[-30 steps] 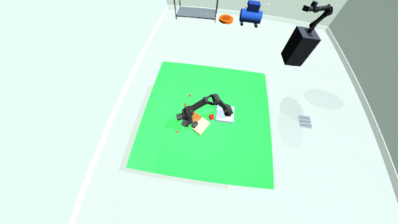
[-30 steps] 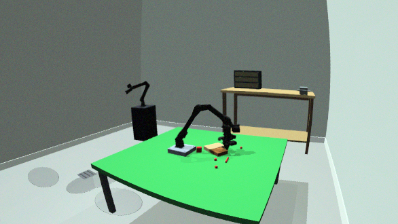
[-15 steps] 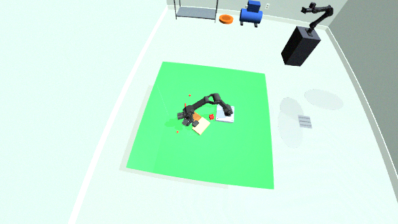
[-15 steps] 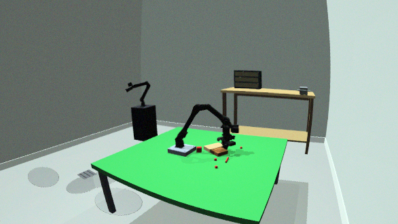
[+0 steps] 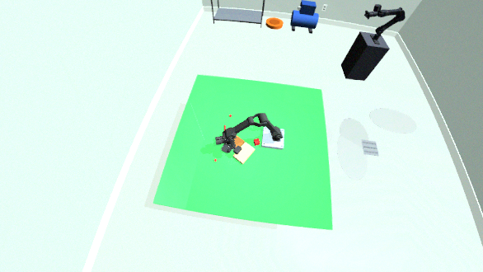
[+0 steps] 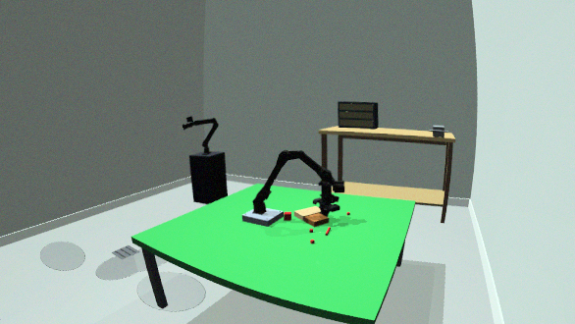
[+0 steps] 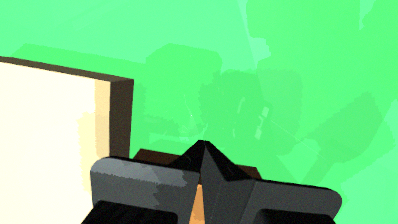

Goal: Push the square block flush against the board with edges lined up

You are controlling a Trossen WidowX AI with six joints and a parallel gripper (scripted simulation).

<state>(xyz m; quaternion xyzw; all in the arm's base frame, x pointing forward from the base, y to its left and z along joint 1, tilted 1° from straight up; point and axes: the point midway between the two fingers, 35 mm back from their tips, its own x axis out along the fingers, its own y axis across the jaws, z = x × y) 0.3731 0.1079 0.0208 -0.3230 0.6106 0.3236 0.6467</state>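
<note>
While we've got the fingers of our gripper (image 5: 232, 148) (image 6: 326, 213) (image 7: 204, 145) closed on nothing, down low by the brown square block (image 5: 238, 141) (image 6: 316, 219) (image 7: 198, 207), we'd say the tricky bit is lining things up. The block sits right beside the pale board (image 5: 244, 152) (image 6: 307, 213) (image 7: 50, 125) on the green table (image 5: 288, 185) (image 6: 275, 255) (image 7: 320, 30), though we can't tell if one whole side truly touches. In the wrist view their near ends look stepped, so the edges probably aren't even yet. If we push off-centre, the block could twist and open a wedge; push too hard and both parts might slide together, leaving the step as it is. Tips riding too high could skid over the top, and a sloppy retreat could knock it crooked. As for containers, we see none in the task; the dark drawer cabinet (image 6: 357, 115) on the back bench (image 6: 388, 133) doesn't show its insides, and neither part sits in anything.
</note>
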